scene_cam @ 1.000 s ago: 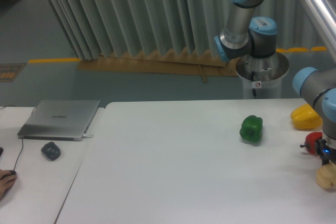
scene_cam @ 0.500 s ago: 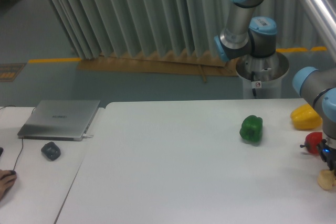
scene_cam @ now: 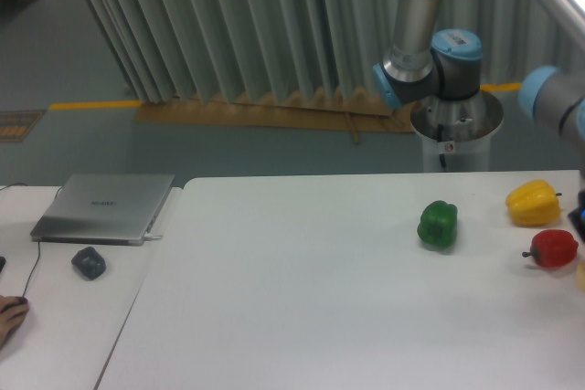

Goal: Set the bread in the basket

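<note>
Bread (scene_cam: pixel 581 275), a sliver at the frame's 3 o'clock edge beside the red pepper (scene_cam: pixel 554 247), likely handles light and soft; grip across its middle; gripper state cannot be told.

The gripper (scene_cam: pixel 581 218) now sits higher and almost out of view at the right edge, the bread (scene_cam: pixel 581 276) reduced to a sliver there, the red pepper (scene_cam: pixel 554 247) fully uncovered
</note>
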